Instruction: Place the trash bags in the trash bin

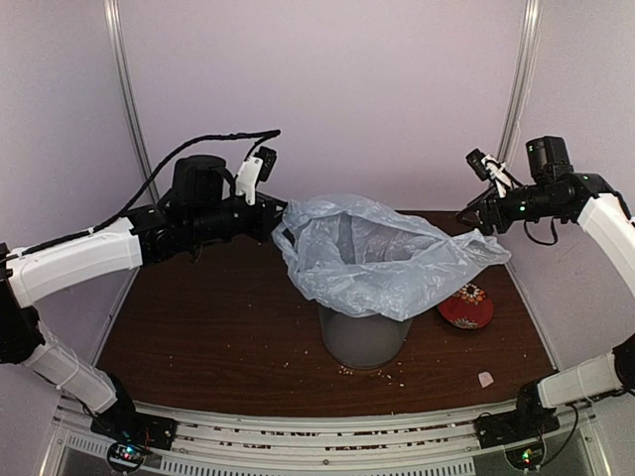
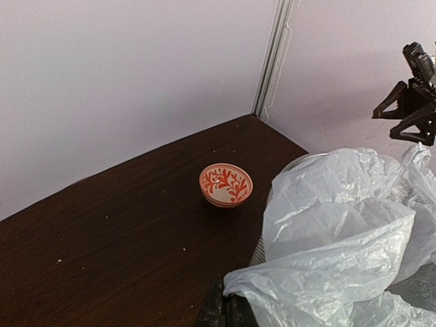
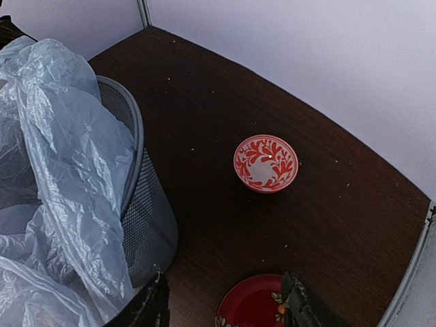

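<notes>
Since that thin, translucent pale blue-grey plastic bag (image 1: 382, 260) is wrinkly, floppy and basically weightless, I'd guess it'll balloon and slide around rather than just drop in. It's draped over the mouth of the round grey wire-mesh bin (image 1: 363, 339), spread way wider than the rim. The left gripper (image 1: 278, 226) is pinched tight on the bag's left edge. The right gripper (image 1: 478, 214) hangs just by the right corner, fingers (image 3: 153, 308) apart, holding nothing. I'd grab bunched-up folds, not one slick layer.
</notes>
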Controlling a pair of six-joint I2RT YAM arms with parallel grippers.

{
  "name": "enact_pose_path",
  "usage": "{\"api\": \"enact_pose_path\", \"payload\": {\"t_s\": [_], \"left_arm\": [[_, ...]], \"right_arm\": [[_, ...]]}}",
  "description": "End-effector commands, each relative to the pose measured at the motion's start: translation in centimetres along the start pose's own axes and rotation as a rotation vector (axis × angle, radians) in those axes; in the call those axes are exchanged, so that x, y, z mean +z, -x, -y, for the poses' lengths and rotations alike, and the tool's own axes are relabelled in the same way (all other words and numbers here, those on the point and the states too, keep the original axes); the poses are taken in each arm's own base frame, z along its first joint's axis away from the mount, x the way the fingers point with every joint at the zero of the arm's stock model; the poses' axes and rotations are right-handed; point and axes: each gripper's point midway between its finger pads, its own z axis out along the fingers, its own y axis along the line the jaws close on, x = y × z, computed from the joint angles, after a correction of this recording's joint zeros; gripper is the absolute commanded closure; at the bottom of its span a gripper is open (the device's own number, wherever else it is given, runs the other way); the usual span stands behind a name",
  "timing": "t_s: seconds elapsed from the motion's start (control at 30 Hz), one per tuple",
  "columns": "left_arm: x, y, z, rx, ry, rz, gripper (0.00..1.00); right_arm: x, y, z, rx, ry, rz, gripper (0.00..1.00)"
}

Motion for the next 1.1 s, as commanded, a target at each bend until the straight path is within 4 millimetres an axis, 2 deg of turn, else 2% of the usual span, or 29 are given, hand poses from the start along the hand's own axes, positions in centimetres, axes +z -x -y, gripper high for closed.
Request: {"api": "enact_pose_path", "payload": {"t_s": [0.0, 0.07, 0.2, 0.27, 0.37, 0.5, 0.6, 0.8, 0.9, 1.07], "left_arm": [[-1.1, 2.8, 0.7, 0.053, -0.025, 0.068, 1.00], [-0.7, 2.4, 0.7, 0.054, -0.032, 0.061, 1.00], [0.2, 1.5, 1.1, 0.043, -0.063, 0.031, 1.00], [0.4, 1.4, 1.2, 0.032, -0.070, 0.026, 1.00], [0.1, 1.7, 1.2, 0.027, -0.067, 0.045, 1.00], [0.0, 2.0, 0.1, 0.026, -0.004, 0.069, 1.00], [0.5, 2.0, -0.1, 0.023, 0.003, 0.066, 1.00], [1.7, 1.3, -0.1, 0.010, -0.001, 0.046, 1.00], [1.9, 1.3, -0.2, 0.006, 0.005, 0.049, 1.00], [2.3, 1.1, -0.9, 0.006, 0.042, 0.045, 1.00]], "right_arm": [[-0.1, 1.1, 0.3, 0.044, -0.013, 0.047, 0.42], [0.7, 0.7, -0.1, 0.039, 0.032, 0.025, 0.42], [1.3, 0.0, -3.3, -0.025, 0.231, -0.005, 0.34], [1.6, 0.5, -4.2, -0.049, 0.249, 0.006, 0.30], [2.2, 1.1, -5.5, -0.116, 0.233, 0.001, 0.29], [2.9, 1.3, -5.3, -0.165, 0.170, -0.018, 0.28], [3.6, 1.0, -5.1, -0.171, 0.171, -0.029, 0.27], [4.0, 0.8, -7.1, -0.236, 0.249, -0.047, 0.24], [4.1, 1.3, -8.1, -0.284, 0.228, -0.047, 0.23], [4.5, 1.5, -7.8, -0.268, 0.184, -0.054, 0.24]]}}
